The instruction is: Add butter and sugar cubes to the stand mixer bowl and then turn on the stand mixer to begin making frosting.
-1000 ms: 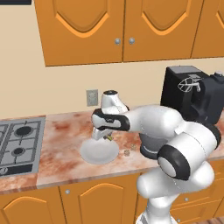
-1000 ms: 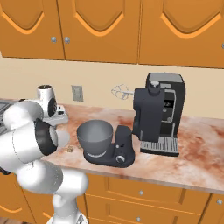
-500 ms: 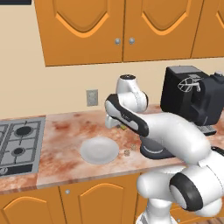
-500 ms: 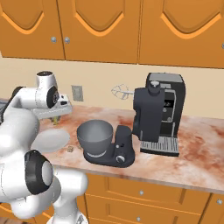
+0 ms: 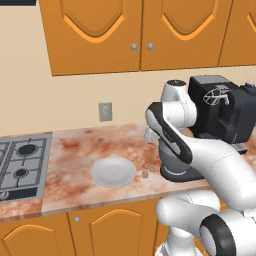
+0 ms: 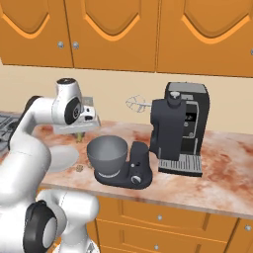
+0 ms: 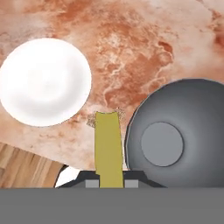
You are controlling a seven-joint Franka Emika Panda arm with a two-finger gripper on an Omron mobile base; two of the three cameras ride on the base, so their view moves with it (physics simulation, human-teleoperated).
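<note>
My gripper is shut on the butter, a thin yellow-olive stick that points down at the counter. It hangs just left of the stand mixer bowl, a deep grey metal bowl, and above counter height. In the right base view the gripper holds the butter beside the bowl, which sits on the dark stand mixer. Two tiny speckled sugar cubes lie on the counter between the white plate and the mixer; the butter partly hides them in the hand view.
A boxy black coffee machine stands right behind the mixer. A gas hob lies at the counter's left end. Wooden cabinets hang above, and a wall socket sits on the backsplash. My own arm hides most of the mixer in the left base view.
The arm has lifted off the plate and swung right toward the bowl with the butter held. The plate now lies bare.
</note>
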